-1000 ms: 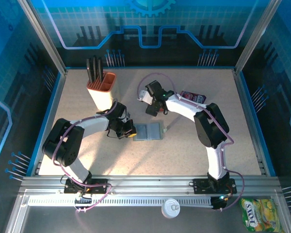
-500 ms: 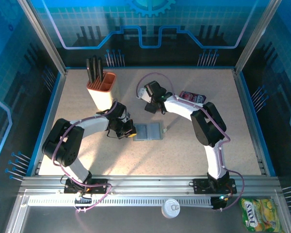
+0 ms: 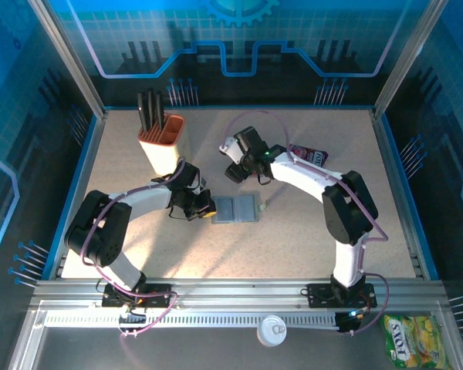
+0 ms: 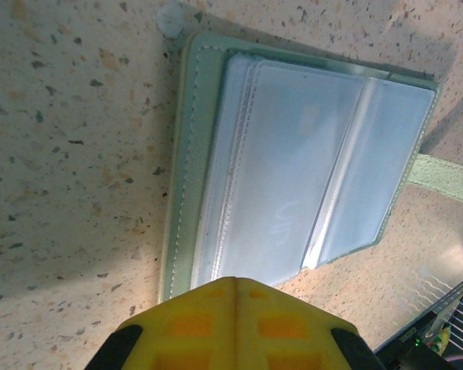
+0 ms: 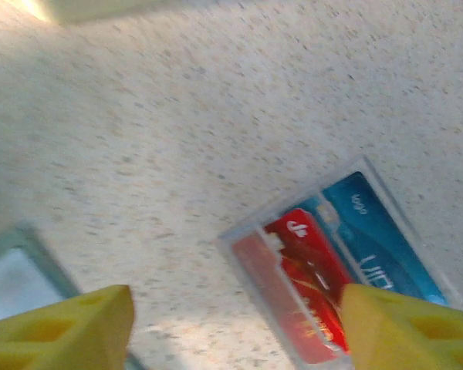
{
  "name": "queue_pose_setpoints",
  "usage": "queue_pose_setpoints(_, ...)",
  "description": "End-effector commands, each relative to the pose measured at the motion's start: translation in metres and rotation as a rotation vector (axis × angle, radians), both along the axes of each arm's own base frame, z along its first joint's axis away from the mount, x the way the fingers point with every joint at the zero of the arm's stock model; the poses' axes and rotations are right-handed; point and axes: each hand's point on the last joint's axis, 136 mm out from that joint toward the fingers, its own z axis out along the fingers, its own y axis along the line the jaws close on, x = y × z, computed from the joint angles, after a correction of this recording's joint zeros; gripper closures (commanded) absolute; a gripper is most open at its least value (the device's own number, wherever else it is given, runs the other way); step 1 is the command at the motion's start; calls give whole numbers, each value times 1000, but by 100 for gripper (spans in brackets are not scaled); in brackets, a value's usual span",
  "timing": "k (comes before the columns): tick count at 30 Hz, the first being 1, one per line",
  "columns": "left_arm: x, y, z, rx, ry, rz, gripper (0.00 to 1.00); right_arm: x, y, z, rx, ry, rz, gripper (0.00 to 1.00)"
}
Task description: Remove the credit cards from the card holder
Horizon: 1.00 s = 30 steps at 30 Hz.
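Yellow-padded left gripper (image 4: 235, 297), fingers pressed together, sat at the card holder's (image 3: 238, 209) left end, arm stretched low. Holder lay open mid-tabletop (image 3: 309, 239), long axis parallel to the near edge, tab pointing right. Right arm arched leftward; right gripper (image 3: 239, 171), jaws apart, hovered over a red-and-blue credit card (image 5: 336, 285) just farther back.

card holder (image 3: 237, 209): open, flat, mid-table | credit cards (image 5: 324, 270): red-blue, flat on table
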Motion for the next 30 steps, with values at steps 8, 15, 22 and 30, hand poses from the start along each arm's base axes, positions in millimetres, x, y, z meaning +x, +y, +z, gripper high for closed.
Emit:
queue_pose_setpoints(8, -8, 7, -12, 34, 16, -30, 100, -84, 47, -14, 453, 462, -113, 87)
queue_pose_setpoints(15, -10, 10, -18, 47, 22, -25, 100, -105, 52, -41, 558, 676, -275, 100)
queue_pose_setpoints(22, -14, 11, -28, 54, 45, -29, 100, -114, 48, -60, 596, 790, -368, 100)
queue_pose_setpoints(30, -18, 14, -31, 67, 52, -30, 100, -119, 41, -82, 554, 932, -460, 100)
